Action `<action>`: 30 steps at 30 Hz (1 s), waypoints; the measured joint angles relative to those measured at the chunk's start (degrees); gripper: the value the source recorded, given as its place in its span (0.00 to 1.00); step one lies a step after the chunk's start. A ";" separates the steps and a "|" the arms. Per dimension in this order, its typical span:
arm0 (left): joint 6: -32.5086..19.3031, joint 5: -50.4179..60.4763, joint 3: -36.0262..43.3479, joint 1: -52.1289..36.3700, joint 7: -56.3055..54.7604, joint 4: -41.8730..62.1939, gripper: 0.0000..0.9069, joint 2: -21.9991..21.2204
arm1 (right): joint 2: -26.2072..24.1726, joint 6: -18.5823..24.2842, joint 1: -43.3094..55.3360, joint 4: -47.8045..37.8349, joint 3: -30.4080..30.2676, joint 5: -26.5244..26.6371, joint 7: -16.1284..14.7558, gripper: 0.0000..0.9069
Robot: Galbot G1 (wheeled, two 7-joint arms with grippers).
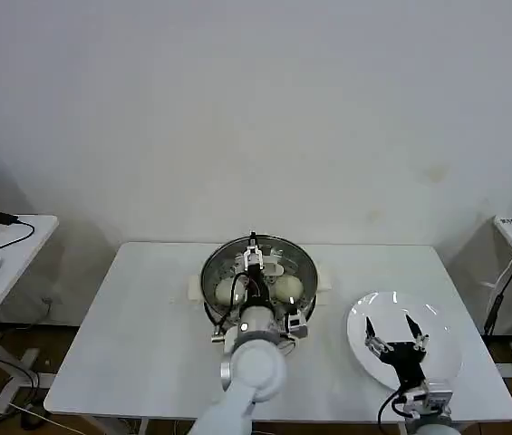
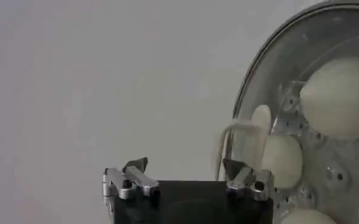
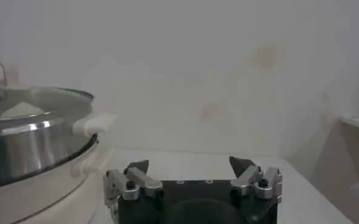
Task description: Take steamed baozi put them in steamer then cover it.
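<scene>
Steamer (image 1: 259, 281) stands at the far-centre of the white table (image 1: 129, 344), just behind the left arm. Steel wall, white base, small white side handles. Steamed baozi (image 1: 228, 290) lie inside on the perforated tray: head view gives one on the robot's left of the arm and one on its right (image 1: 288, 288); the arm hides the rest of the tray. Left wrist view shows more buns on the tray (image 2: 339, 97), one near the rim (image 2: 283, 159), and parts of others cut off at the picture edge. Exact count cannot be told. In the right wrist view a rim of what looks like a glass lid (image 3: 21, 119) shows at the top of the pot; whether it sits fully seated cannot be told.

White plate (image 1: 438, 337) lies on the table to the robot's right of the steamer, apart from it; nothing lies on its visible surface.

Left arm reaches forward over the near edge of the steamer, wrist above the tray. Left gripper (image 2: 190, 167) has its fingers spread wide, nothing between them, both fingertips high above the table.

Right arm is low at the near right of the table, wrist over the plate. Right gripper (image 1: 391, 329) is spread wide above the plate, holding nothing, fingertips pointing away from the robot.
</scene>
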 measured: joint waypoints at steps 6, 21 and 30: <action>-0.12 -0.01 0.15 0.93 0.31 -1.37 1.00 0.14 | -0.24 0.17 -0.02 -0.34 0.03 0.04 -0.03 1.00; -0.72 0.04 0.06 4.24 0.54 -5.26 1.00 1.19 | -1.15 0.88 -0.54 -1.08 1.15 0.28 -0.17 1.00; -1.28 -0.98 -0.86 7.51 0.19 -9.49 1.00 2.64 | -2.07 1.55 -1.12 -1.32 1.47 1.29 -0.28 1.00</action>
